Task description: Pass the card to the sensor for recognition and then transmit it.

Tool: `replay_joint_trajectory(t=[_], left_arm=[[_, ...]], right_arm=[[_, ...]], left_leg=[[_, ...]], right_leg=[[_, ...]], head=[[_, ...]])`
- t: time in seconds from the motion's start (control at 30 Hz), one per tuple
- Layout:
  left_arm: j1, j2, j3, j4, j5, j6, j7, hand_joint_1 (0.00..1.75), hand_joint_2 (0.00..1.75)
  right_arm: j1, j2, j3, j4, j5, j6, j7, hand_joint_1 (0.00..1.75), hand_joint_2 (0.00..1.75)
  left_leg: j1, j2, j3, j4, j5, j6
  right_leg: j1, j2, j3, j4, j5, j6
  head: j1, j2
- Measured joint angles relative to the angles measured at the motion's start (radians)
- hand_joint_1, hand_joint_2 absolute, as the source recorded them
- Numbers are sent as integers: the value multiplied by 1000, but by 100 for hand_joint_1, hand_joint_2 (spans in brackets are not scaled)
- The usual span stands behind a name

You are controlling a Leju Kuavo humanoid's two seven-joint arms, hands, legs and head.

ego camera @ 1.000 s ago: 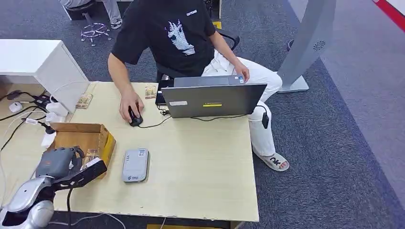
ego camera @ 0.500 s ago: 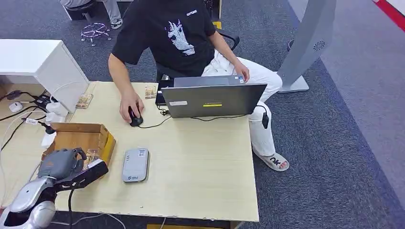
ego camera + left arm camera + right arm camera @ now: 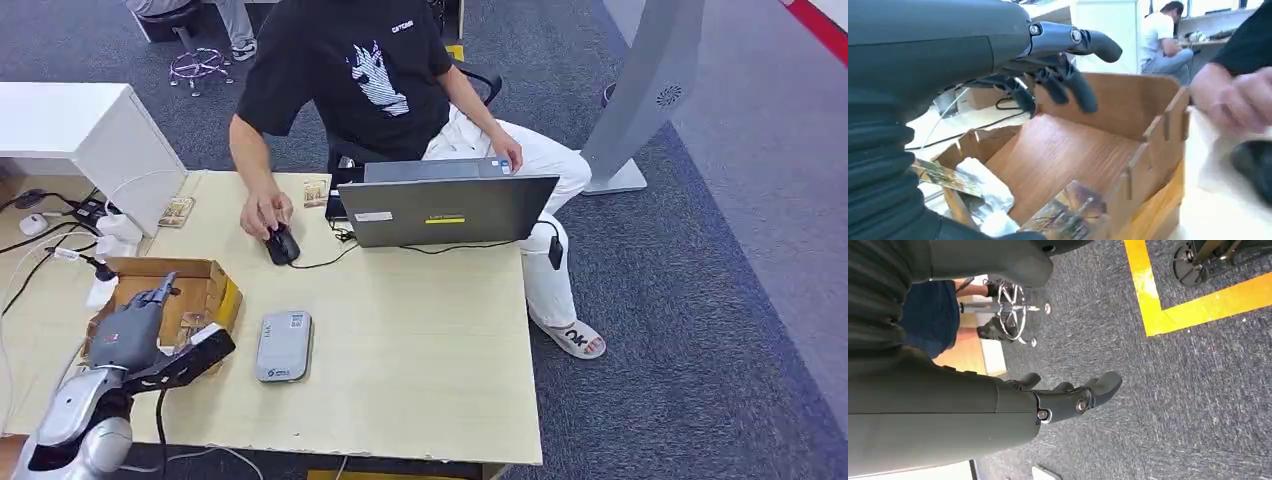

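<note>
thin printed picture card leans inside the open brown cardboard box on the pale wood surface. judged light, stiff, slick; best pinched by its raised edge, as the flat faces offer little purchase. left hand hovers above the box interior, fingers spread, holding nothing, card just below and apart. right hand hangs over carpet, loosely apart, empty. grey flat sensor pad lies just beside the box.

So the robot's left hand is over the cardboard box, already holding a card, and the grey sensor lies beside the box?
Not quite. The left hand is over the cardboard box, but holds nothing: the left wrist view shows its fingers apart above a card in the box. The grey sensor does lie beside it.
</note>
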Motion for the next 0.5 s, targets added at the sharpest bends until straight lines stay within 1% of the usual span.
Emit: replay_joint_trajectory(t=[0.17,0.33,0.5], left_arm=[[1,-32,0,-12,-18,51,-16,0,175],[2,-48,0,-25,-23,58,-17,0,175],[7,-54,0,-35,-35,56,-17,0,175]], right_arm=[[0,2,-11,0,6,1,-1,0,175],[0,3,-18,0,9,-1,-1,0,175],[0,3,-22,0,9,-1,-1,0,175]], left_leg=[[0,0,0,0,0,0],[0,0,0,0,0,0],[0,0,0,0,0,0]], right_leg=[[0,0,0,0,0,0],[0,0,0,0,0,0],[0,0,0,0,0,0]], head=[[0,0],[0,0],[0,0]])
